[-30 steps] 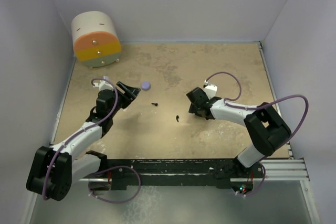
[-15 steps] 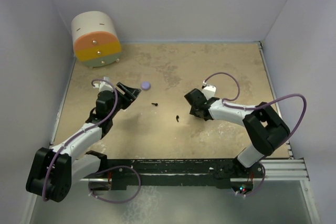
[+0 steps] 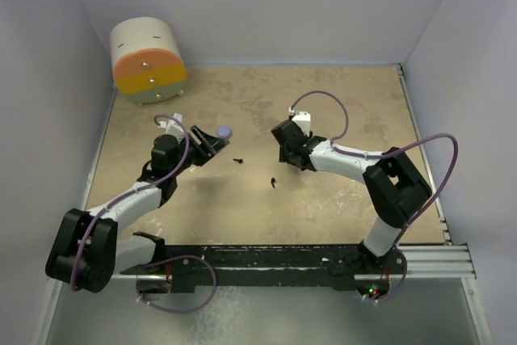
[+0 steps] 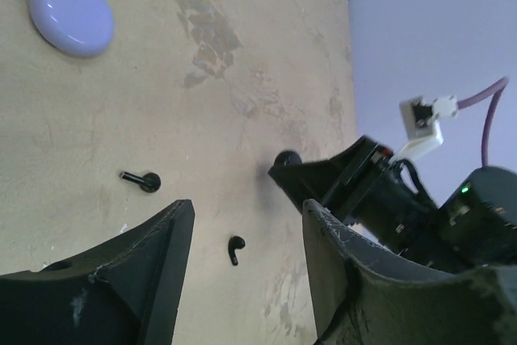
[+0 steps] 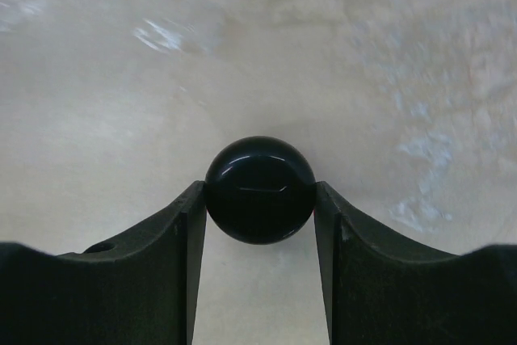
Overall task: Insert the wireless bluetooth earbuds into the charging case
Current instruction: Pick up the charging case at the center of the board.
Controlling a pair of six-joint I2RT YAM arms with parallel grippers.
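Note:
My right gripper (image 5: 259, 199) is shut on a black round charging case (image 5: 259, 190), held just above the table. In the top view this gripper (image 3: 281, 137) is at mid-table. Two black earbuds lie on the table: one with its stem out (image 3: 239, 160) (image 4: 142, 180), and one nearer the front (image 3: 273, 182) (image 4: 235, 250). A lavender round case (image 3: 224, 130) (image 4: 71, 15) lies shut on the table. My left gripper (image 3: 212, 144) (image 4: 246, 224) is open and empty, just left of the lavender case. No lavender earbuds are in view.
A white cylinder with orange and yellow bands (image 3: 148, 61) lies at the back left corner. Walls close in the table on the left, back and right. The right gripper (image 4: 339, 187) shows in the left wrist view, beyond the earbuds.
My right gripper has moved left and away from the arm bases, now holding the black case. My left gripper has moved right, closer to the lavender case.

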